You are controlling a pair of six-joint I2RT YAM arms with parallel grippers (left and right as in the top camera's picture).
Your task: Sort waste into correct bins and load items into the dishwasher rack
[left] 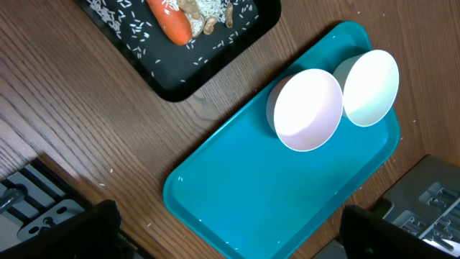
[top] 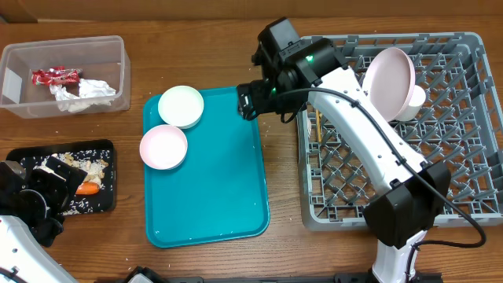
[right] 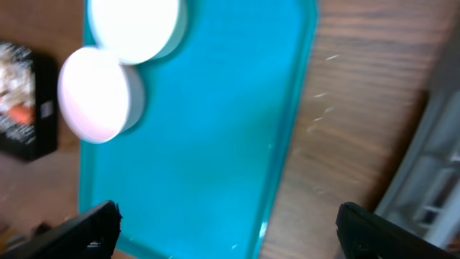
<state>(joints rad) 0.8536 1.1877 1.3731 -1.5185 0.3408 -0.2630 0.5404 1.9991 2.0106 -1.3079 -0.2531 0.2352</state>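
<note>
Two small bowls sit on the teal tray (top: 220,181), one white (top: 181,106) and one pale pink (top: 163,146). My right gripper (top: 250,101) hovers open and empty over the tray's far right corner. Its wrist view shows the white bowl (right: 133,25) and the pink bowl (right: 97,93) ahead of the open gripper (right: 230,234). The left gripper (left: 230,237) is open and empty at the near left, over the black tray. The pink plate (top: 389,79) stands upright in the grey rack (top: 440,173) beside a white cup (top: 413,98). The clear tub (top: 23,55) holds a red wrapper (top: 55,75) and a napkin (top: 82,93).
The black tray (top: 112,181) at the near left holds a carrot piece (top: 89,188), rice and beige scraps; the left wrist view shows the carrot (left: 169,21) too. A strip of bare wood lies between the teal tray and the rack (right: 438,165).
</note>
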